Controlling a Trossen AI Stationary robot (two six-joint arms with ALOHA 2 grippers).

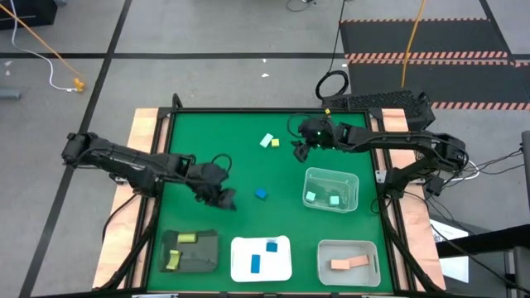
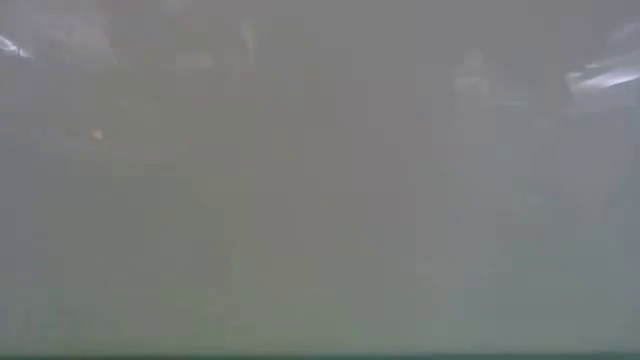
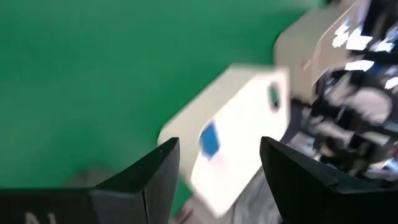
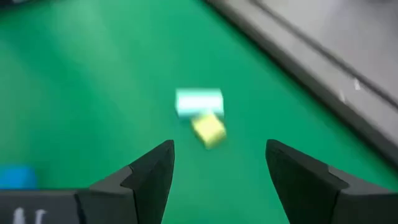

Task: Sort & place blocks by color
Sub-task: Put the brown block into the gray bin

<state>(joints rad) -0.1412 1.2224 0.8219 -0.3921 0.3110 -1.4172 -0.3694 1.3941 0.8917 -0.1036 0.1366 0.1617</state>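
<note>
**Blocks Partly Sorted, Three Loose on the Worktop**

The left gripper [image 1: 222, 197] hung with jaws wide and empty over the green worktop [image 1: 215, 141], just beside a loose blue block [image 1: 261, 194]. The right gripper [image 1: 300, 151] hovered, jaws likewise wide and holding nothing, near a mint block [image 4: 199, 101] and a yellow block [image 4: 208, 130] that touched each other. Yellow-green blocks [image 1: 179, 248] lay in the dark tray [image 1: 207, 255], blue blocks [image 1: 262, 254] on the white tray [image 1: 240, 265], mint blocks [image 1: 323, 198] in the clear tray [image 1: 331, 174], and tan-pink blocks [image 1: 349, 263] in the grey tray [image 1: 325, 248].
</note>
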